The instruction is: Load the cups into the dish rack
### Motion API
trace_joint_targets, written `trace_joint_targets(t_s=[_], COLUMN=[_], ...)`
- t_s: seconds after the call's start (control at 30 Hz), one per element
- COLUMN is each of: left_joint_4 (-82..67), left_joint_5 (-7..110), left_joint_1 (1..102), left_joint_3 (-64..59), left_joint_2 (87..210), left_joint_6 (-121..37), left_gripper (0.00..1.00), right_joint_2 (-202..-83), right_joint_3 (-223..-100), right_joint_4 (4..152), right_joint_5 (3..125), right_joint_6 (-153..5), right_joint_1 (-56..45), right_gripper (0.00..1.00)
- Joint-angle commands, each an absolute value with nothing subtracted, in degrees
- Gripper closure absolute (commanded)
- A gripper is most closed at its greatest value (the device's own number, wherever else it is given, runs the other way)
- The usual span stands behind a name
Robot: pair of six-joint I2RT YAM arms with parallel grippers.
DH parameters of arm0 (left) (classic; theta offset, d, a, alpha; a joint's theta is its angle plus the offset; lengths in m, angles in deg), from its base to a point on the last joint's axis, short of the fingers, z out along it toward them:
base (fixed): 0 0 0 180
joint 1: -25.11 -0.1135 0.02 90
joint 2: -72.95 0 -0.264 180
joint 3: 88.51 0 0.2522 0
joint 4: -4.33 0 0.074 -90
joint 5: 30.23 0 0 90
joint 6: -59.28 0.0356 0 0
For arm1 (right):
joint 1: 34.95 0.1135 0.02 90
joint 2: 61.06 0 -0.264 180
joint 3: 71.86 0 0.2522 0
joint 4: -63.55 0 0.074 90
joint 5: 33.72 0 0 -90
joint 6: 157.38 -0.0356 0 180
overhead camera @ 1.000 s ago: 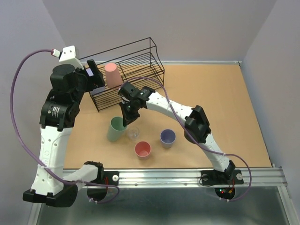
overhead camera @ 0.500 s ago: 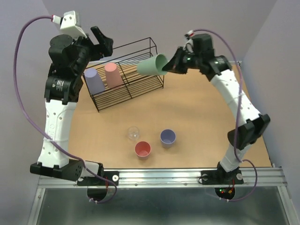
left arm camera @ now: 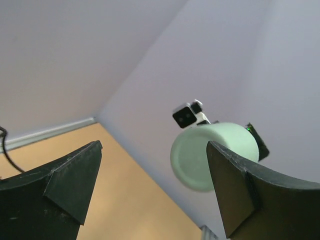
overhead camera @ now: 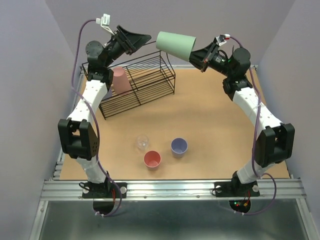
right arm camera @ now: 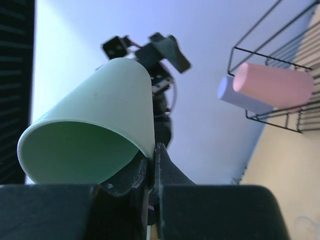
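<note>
Green cup [overhead camera: 175, 44] was on the table 1 s ago and by the rack's right end 0.5 s ago. Now it hangs high in the air, beyond the rack [overhead camera: 145, 92]'s far right corner. Right gripper [overhead camera: 197, 52] is clenched on its rim. Left gripper [overhead camera: 139, 41] has swung up to face it, spread wide, holding nothing. Likely a handover setup; the cup is not racked yet.

Its long axis is about level, running left-right, with the base pointing left at the left gripper and the mouth right.

Rack holds pink cup [overhead camera: 120, 80] and purple cup [right arm camera: 235, 95]. Clear cup [overhead camera: 142, 142], loose pink cup [overhead camera: 152, 159] and loose purple cup [overhead camera: 179, 146] wait on the near table.
</note>
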State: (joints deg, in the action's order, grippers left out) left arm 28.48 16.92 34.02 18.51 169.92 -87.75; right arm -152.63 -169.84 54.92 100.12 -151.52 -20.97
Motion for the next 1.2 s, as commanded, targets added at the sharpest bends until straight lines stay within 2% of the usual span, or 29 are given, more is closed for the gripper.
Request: trace_joint_targets(t_s=[0.0, 0.1, 0.23, 0.33, 0.63, 0.9, 1.17], left_joint_4=[50.0, 56.7, 73.7, 79.2, 64.0, 62.0, 52.6], left_joint_5=[9.1, 7.9, 8.0, 8.6, 6.4, 6.1, 7.9], left_joint_1=[33.8, 33.9, 33.9, 34.1, 36.8, 38.4, 39.5], left_joint_3=[20.1, 18.9, 18.0, 18.7, 22.2, 26.8, 26.9], left_joint_2=[169.9, 171.4, 174.2, 176.5, 176.6, 178.9, 177.6], left_joint_6=[-100.8, -106.3, -116.8, -121.9, -110.2, -109.3, -101.1], left_gripper=[0.03, 0.03, 0.02, 0.01, 0.01, 0.01, 0.02], right_joint_2=[-152.6, -153.8, -155.4, -156.9, -161.0, -162.4, -162.9], right_joint_3=[-170.8, -171.6, -172.1, -173.4, -175.1, -173.1, -174.1], right_joint_4=[34.2, 34.0, 33.0, 32.1, 28.3, 27.7, 27.6], right_joint_5=[103.0, 103.0, 102.9, 103.0, 103.5, 104.8, 105.5], right_joint_6=[-162.7, -162.7, -163.4, -164.1, -166.3, -166.3, -165.6], right_joint_1=[-21.6, -21.5, -21.6, -21.6, -21.5, -21.3, -20.2], right_gripper=[1.0, 1.0, 1.0, 1.0, 1.0, 1.0, 1.0])
